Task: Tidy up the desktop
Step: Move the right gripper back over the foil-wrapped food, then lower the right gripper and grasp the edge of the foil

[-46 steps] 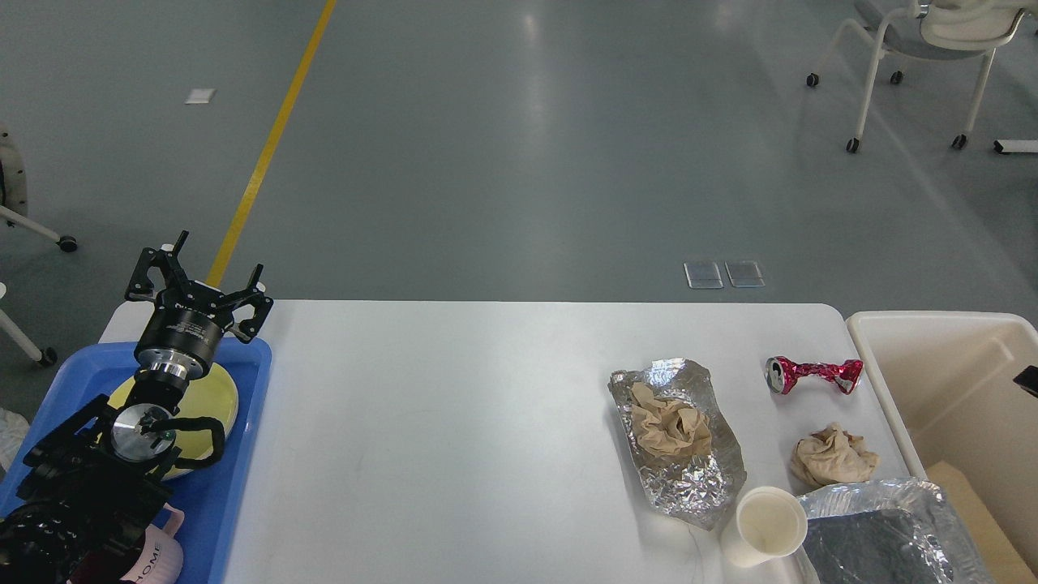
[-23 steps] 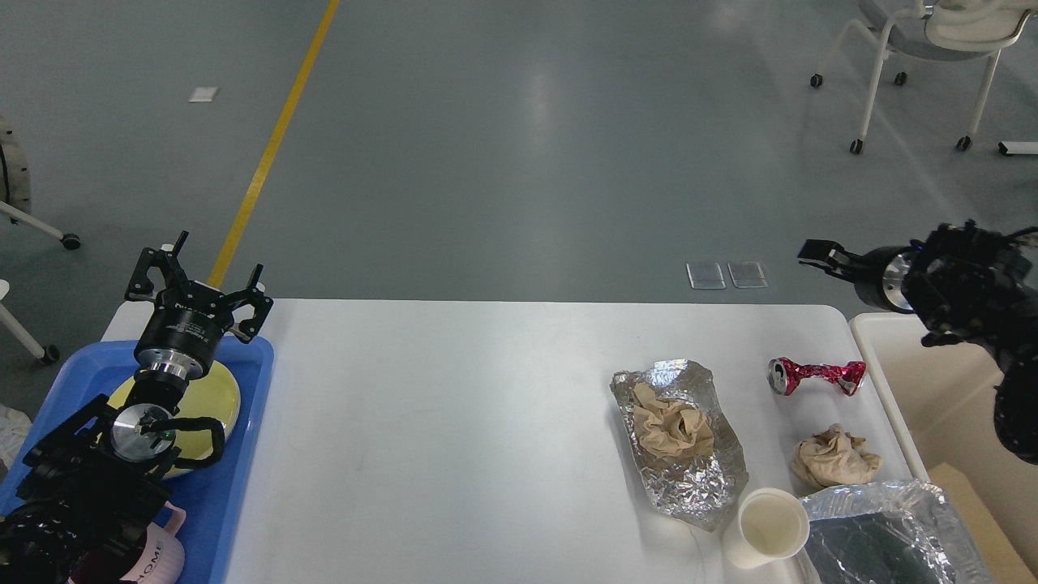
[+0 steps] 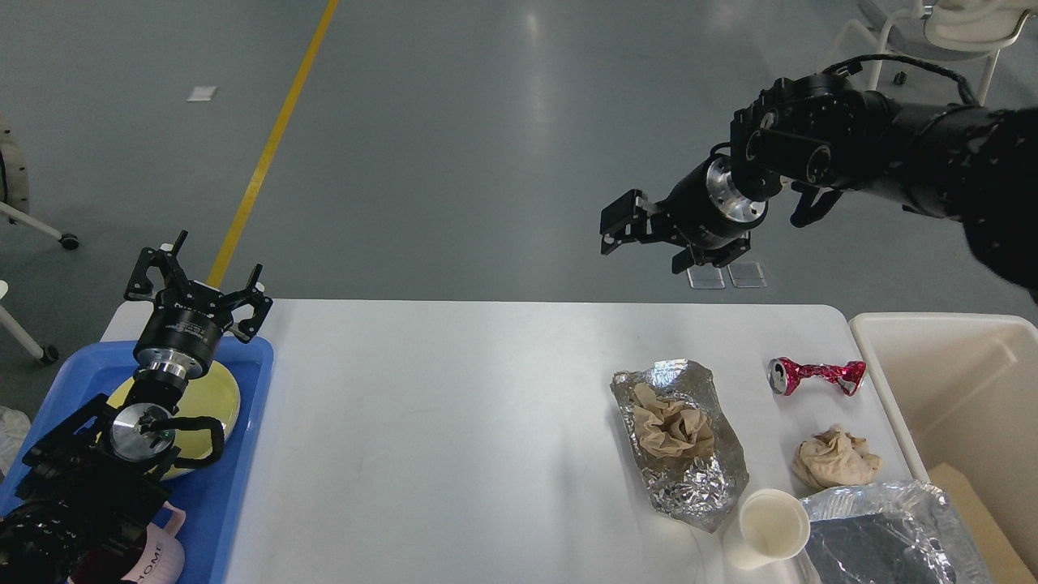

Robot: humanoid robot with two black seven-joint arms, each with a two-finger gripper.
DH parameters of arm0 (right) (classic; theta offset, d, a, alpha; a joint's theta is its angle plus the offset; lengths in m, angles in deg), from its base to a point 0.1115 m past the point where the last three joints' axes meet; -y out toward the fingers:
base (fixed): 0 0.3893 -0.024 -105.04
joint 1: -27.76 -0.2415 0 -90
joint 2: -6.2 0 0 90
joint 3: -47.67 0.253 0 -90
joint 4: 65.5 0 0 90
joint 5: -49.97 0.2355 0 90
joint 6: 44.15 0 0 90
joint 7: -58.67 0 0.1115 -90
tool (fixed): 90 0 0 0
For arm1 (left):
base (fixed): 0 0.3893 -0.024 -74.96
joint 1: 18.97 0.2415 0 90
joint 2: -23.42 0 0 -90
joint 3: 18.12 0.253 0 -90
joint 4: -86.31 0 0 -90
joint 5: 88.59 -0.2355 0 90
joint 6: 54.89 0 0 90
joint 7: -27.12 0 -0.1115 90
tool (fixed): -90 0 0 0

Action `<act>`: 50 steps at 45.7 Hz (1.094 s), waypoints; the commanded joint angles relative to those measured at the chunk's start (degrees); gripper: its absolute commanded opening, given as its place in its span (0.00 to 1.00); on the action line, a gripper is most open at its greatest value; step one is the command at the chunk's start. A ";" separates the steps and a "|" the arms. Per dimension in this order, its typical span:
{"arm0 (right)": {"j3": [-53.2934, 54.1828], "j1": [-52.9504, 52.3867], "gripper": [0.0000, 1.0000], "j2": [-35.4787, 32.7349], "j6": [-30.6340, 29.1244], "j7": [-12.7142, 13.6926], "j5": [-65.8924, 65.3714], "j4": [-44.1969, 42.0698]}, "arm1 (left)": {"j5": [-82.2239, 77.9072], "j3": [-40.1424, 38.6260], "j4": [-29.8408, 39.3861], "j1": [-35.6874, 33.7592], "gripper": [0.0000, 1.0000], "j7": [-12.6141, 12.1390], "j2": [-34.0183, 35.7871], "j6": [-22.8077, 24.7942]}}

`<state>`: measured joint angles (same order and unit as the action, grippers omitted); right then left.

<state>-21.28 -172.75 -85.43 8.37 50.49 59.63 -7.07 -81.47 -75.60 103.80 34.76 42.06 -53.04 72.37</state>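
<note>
The white desktop [image 3: 454,422] fills the lower view. On its right part lie a crumpled foil sheet [image 3: 705,483] with a wad of brown paper [image 3: 669,426] on it, a crushed red can [image 3: 815,375], another brown paper wad [image 3: 835,458], a white paper cup [image 3: 770,527] and a foil tray [image 3: 880,535]. My right gripper [image 3: 649,243] is open and empty, high over the table's far edge, left of and above the can. My left gripper [image 3: 203,272] is open and empty above the far end of the blue tray [image 3: 235,454].
The blue tray at the left holds a yellow plate [image 3: 215,397] and a pink mug [image 3: 158,560]. A beige bin [image 3: 957,381] stands against the table's right edge. A white wheeled chair [image 3: 965,24] is on the floor at the far right.
My right arm has come in from the right and swung up and left, from beside the bin to above the table's far edge. The left arm has not moved.
</note>
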 commanded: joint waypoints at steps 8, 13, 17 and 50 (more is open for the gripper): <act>-0.84 -9.28 1.00 4.17 16.90 1.32 1.58 31.29 | 0.08 0.00 -0.01 0.06 0.98 0.00 -0.01 0.00; -0.93 -7.53 1.00 6.19 22.35 1.32 5.35 34.11 | 0.08 -0.09 -0.01 0.06 0.98 0.00 -0.01 0.00; -2.42 -3.58 1.00 6.46 25.78 1.50 6.50 33.33 | 0.00 -0.09 -0.01 0.06 0.98 0.00 -0.01 0.09; -8.41 16.20 1.00 2.68 38.80 0.80 12.13 29.19 | 0.00 -0.09 -0.01 0.06 0.98 0.00 -0.01 0.09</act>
<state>-30.90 -158.43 -82.98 46.87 51.44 70.78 22.56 -81.47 -75.69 103.79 34.82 42.06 -53.05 72.47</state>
